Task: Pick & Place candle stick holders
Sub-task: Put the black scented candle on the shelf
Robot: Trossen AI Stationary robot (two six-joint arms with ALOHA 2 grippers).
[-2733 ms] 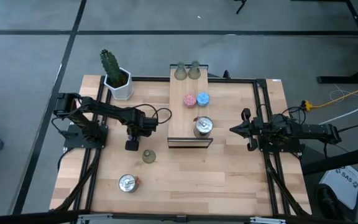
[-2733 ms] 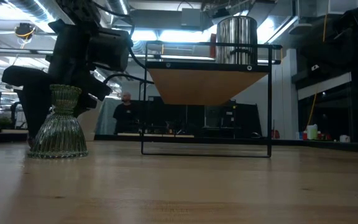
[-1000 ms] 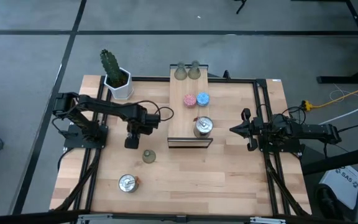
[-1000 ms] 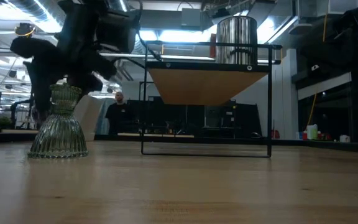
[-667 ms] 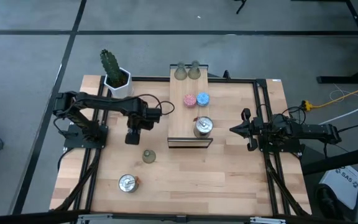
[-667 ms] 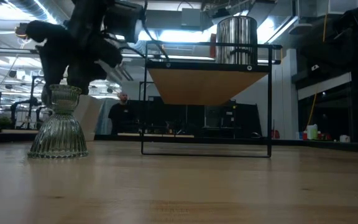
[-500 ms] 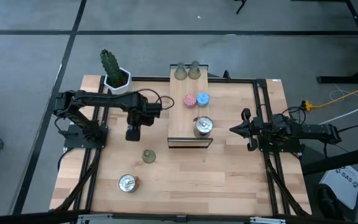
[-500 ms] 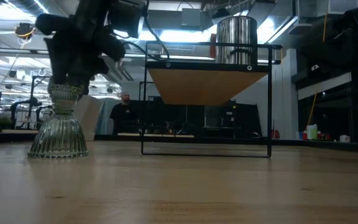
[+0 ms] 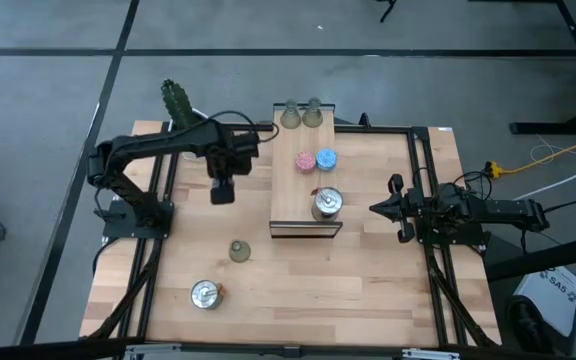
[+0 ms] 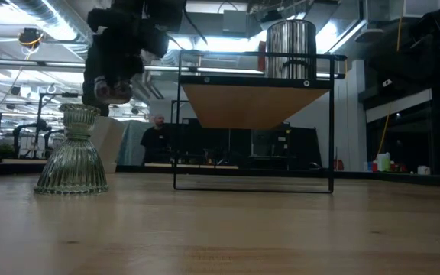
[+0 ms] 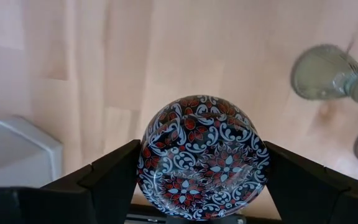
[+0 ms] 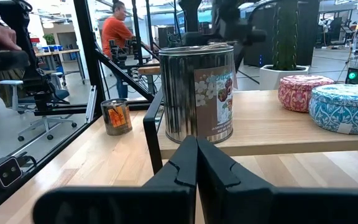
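Overhead, the left arm reaches out from its base with its wrist turned down, and the left gripper [image 9: 223,190] hangs in the air above the table, just beside the near-left edge of the raised wooden board [image 9: 290,185]. Its fingers are clamped on either side of a low round holder [image 11: 202,157] patterned in dark blue, red and white (the purple one, it seems), which fills the space between them. Below and beyond that gripper an olive-green bell-shaped holder [image 9: 239,251] stands upright on the table, and farther off sits a shiny silver holder [image 9: 205,294]. On the board, well to the side of the gripper, are a second silver holder [image 9: 327,203], the pink holder [image 9: 306,161], the blue holder [image 9: 326,158] and two more green ones [image 9: 301,115]. The right arm lies low, its right gripper [image 9: 386,209] closed and empty, pointing at the board.
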